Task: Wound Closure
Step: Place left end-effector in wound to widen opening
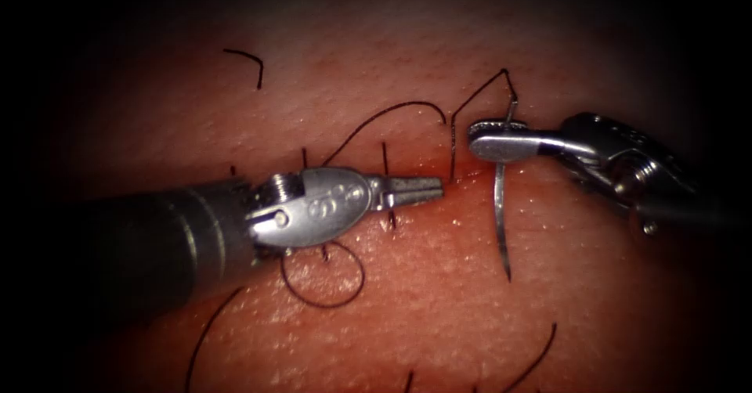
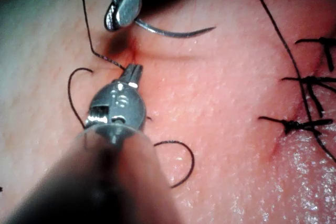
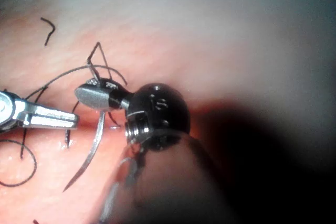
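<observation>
My right tool (image 1: pixel 497 141) comes in from the right, its jaws shut on the curved needle (image 1: pixel 499 205) near its tail end. The needle hangs across the cut (image 1: pixel 470 175) with its point free above the tissue (image 1: pixel 439 283), not in it; it also appears in the wrist views (image 2: pixel 173 33) (image 3: pixel 94 145). Black thread (image 1: pixel 470 99) runs from the needle's tail up, over and down to the cut. My left tool (image 1: pixel 415 191) lies along the cut from the left, jaws shut, its tip at that thread (image 2: pixel 86 24), seemingly gripping it.
A finished stitch (image 1: pixel 388 166) crosses the cut just behind the left tool's jaws. A loose thread loop (image 1: pixel 345 299) lies on the near tissue, and a cut thread end (image 1: pixel 251 56) at the far left. Several tied stitches (image 2: pixel 307 124) sit further along.
</observation>
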Robot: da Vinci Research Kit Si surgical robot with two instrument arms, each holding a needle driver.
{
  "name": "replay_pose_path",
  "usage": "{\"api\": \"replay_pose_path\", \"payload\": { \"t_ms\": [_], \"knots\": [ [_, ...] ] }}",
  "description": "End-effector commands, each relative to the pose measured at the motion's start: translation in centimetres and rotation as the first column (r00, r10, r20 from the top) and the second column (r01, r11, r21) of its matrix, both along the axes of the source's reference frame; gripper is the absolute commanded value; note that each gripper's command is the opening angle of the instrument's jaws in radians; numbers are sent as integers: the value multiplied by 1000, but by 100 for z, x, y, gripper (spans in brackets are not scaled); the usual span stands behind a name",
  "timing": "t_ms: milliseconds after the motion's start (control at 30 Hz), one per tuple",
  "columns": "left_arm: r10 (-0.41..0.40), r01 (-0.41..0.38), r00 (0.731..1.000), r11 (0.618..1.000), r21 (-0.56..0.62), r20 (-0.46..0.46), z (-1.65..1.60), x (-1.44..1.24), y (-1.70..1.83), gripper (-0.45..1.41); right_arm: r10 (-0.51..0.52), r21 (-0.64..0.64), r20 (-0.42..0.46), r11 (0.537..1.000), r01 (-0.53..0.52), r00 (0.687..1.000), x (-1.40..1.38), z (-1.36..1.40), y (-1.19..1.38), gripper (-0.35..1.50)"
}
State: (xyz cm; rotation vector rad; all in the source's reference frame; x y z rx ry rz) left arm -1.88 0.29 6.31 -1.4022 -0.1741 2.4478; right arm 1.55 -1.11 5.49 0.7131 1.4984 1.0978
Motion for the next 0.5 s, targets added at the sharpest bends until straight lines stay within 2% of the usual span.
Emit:
{"api": "replay_pose_path", "payload": {
  "t_ms": [33, 133, 200, 267, 367, 500],
  "knots": [
    [4, -4, 1000, 1000, -4, 0, 5, -5, 4, -45, 2, -11, 1, 1000, -2, 1000, 7, 4, 3, -35],
    [56, -51, 994, 997, 52, -90, 23, -10, 2, -45, 15, -61, -16, 998, -16, 1000, 8, 0, 4, -35],
    [75, -68, 992, 995, 67, -106, 26, -11, 1, -45, 17, -66, -17, 998, -18, 1000, 8, -1, 5, -35],
    [152, -129, 971, 983, 131, -185, 39, -14, -5, -45, 50, -110, 5, 993, -49, 999, 8, -6, 8, -35],
    [145, -119, 969, 984, 136, -200, 46, -15, 3, -45, 59, -150, 3, 987, -58, 998, 8, -9, 8, -35],
    [128, -100, 965, 987, 129, -230, 57, -14, 13, -45, -1, -220, -5, 976, 0, 1000, 9, -13, 4, -35]
  ]
}}
